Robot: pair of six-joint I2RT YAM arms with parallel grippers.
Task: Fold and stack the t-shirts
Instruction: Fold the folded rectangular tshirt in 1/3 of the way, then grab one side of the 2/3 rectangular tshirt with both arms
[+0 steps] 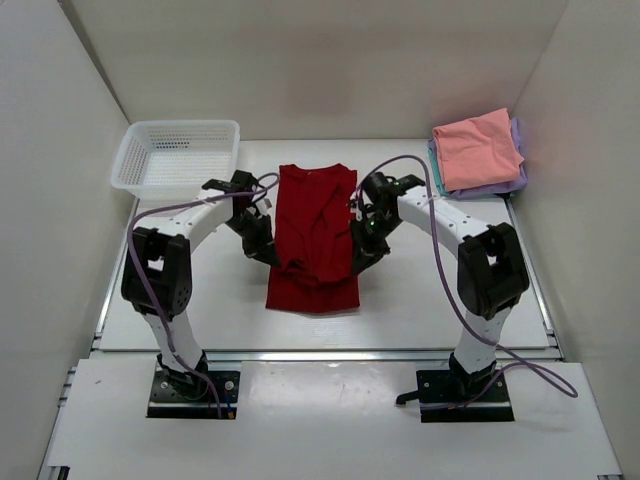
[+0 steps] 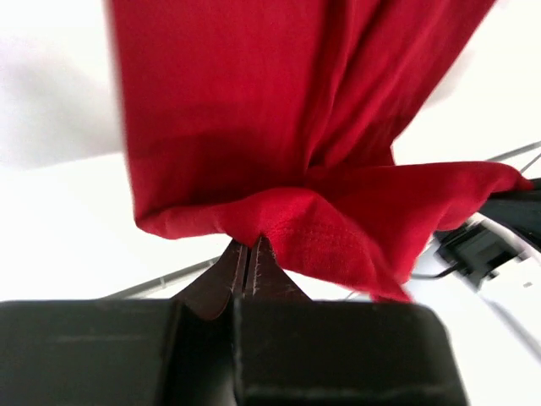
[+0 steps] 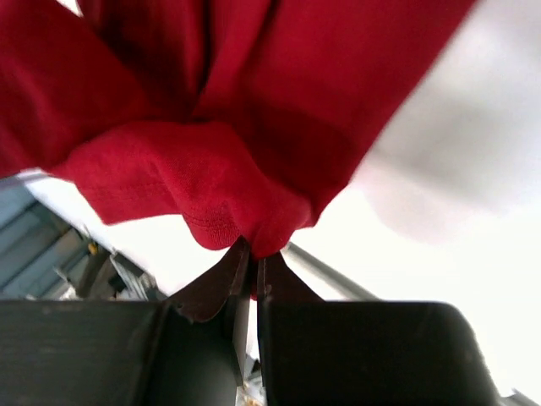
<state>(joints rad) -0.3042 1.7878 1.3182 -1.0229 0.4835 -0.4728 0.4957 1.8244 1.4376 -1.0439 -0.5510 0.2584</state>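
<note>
Left tool [image 1: 262,248] and right tool [image 1: 362,252] are each clenched on a bunched edge of the dark red t-shirt [image 1: 316,215], one at each side. We see it between them on the worktop [image 1: 420,290], long axis running away from the bases, so we judge the fold must travel along it.

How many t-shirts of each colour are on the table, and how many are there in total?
dark red t-shirt: 1
salmon pink t-shirt: 1
lavender t-shirt: 1
teal t-shirt: 1
Total: 4
</note>
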